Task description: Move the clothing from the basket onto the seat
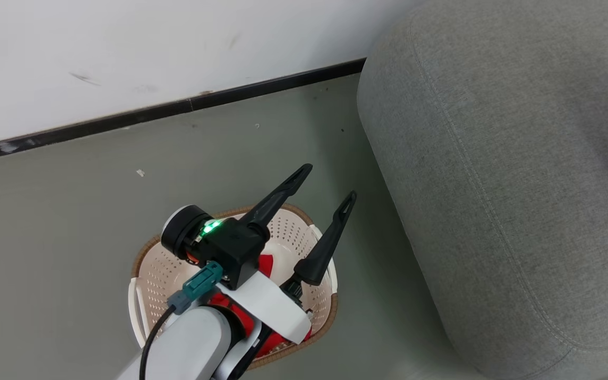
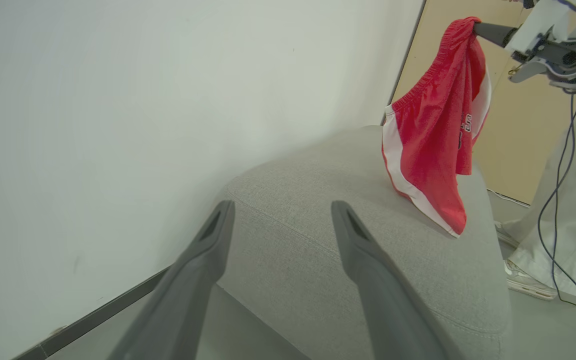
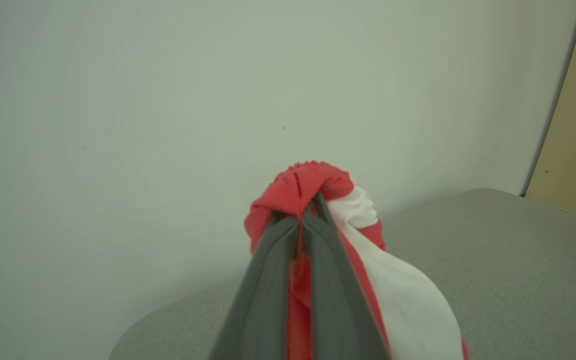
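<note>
1. The right end effector [image 3: 307, 212] is clamped tight on a bunched bit of waistband, and the red shorts [image 2: 433, 150] dangle from it over the seat [image 1: 494, 184]. That's a small pinch on slick-looking cloth, so a jolt could let it slide out early.
2. Watch the drop spot! In the left wrist view the hem hangs by the cushion's rounded edge. I can't tell whether it touches the seat or hangs just clear. Released there, the shorts may slither off to the floor [image 1: 72, 237].
3. The fabric humps over the right fingertips, so on release it could cling and get dragged back off the seat.
4. The left end effector [image 1: 329, 182] is spread wide and holds nothing. It hangs above the basket [image 1: 143, 253], where more red fabric [image 1: 268, 264] lies. An off-centre descent could hook a finger on the rim and tip or shove that light basket.
</note>
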Robot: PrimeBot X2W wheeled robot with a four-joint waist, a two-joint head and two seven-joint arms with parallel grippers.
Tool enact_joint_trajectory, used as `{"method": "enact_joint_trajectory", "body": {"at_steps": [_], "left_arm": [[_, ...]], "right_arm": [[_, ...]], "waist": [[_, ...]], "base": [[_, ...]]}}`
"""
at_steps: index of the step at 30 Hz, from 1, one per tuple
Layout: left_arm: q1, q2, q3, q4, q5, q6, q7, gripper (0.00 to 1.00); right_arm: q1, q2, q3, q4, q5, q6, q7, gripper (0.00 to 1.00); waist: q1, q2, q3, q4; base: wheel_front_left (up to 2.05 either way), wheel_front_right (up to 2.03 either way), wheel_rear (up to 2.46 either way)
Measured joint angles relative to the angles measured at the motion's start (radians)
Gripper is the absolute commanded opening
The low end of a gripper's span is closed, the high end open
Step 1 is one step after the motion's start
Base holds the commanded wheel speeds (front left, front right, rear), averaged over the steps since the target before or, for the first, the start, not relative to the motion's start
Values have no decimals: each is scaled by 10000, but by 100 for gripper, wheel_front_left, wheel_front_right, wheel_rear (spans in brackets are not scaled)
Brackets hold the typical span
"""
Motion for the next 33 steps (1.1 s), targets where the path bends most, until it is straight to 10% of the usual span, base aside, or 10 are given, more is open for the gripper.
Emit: {"method": "enact_joint_trajectory", "body": {"at_steps": [18, 24, 25, 33], "left_arm": [[-903, -102, -247, 136, 418, -263, 105, 100], [-964, -71, -221, 336, 431, -353, 12, 100], [-964, -71, -213, 349, 431, -357, -21, 100], [-955, -12, -104, 642, 405, -430, -205, 100]], "right_arm": [[1303, 2040, 1455, 257, 301, 0, -134, 0], [1832, 2240, 1762, 150, 378, 2, -134, 44], [1887, 2207, 1730, 128, 378, 2, -134, 100], [2534, 1962, 1074, -514, 253, 2, -136, 100]], "waist": [[0, 0, 1334, 17], [0, 0, 1396, -84], [0, 0, 1380, -96], [0, 0, 1182, -208]], "base": [[0, 0, 0], [0, 0, 0], [0, 0, 0], [0, 0, 0]]}}
